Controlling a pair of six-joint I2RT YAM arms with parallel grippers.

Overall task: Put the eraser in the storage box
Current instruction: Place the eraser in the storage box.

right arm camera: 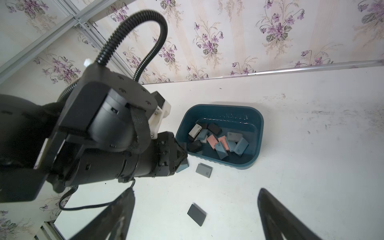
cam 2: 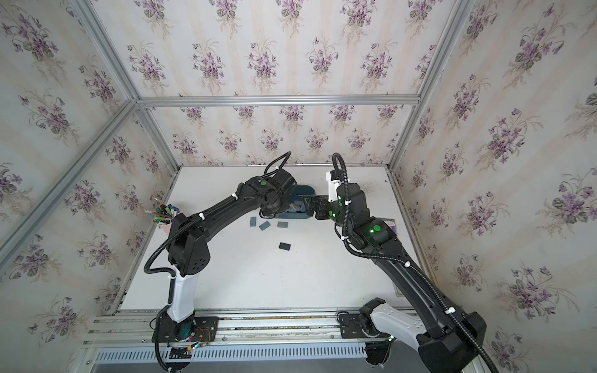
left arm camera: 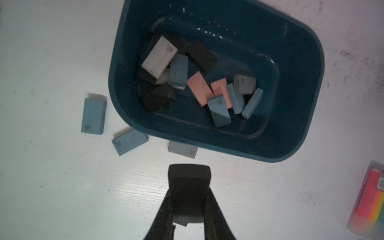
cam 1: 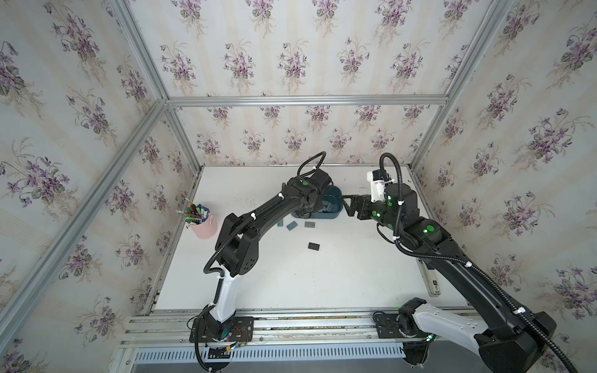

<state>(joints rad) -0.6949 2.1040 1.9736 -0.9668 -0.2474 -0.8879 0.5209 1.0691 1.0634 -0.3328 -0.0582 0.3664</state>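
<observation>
Erasers (left arm camera: 160,58) lie jumbled on the floor of the storage box (left arm camera: 301,62), the dark teal tub near the middle of the worktop's (cam 1: 290,284) far edge: one white, several black, several blue, two pink, one grey. The left gripper (left arm camera: 189,193) is clamped on an eraser (left arm camera: 189,174), held above the worktop just beside the box's near rim, not over it. Two blue erasers (left arm camera: 93,116), a grey eraser (left arm camera: 182,150) and a black eraser (right arm camera: 196,214) lie loose outside the box. The right gripper (cam 1: 346,204) stands wide apart, empty, beside the box's right end. A pink pen cup (cam 1: 205,229) stuffed with pens (cam 1: 193,213) stands near the left edge.
</observation>
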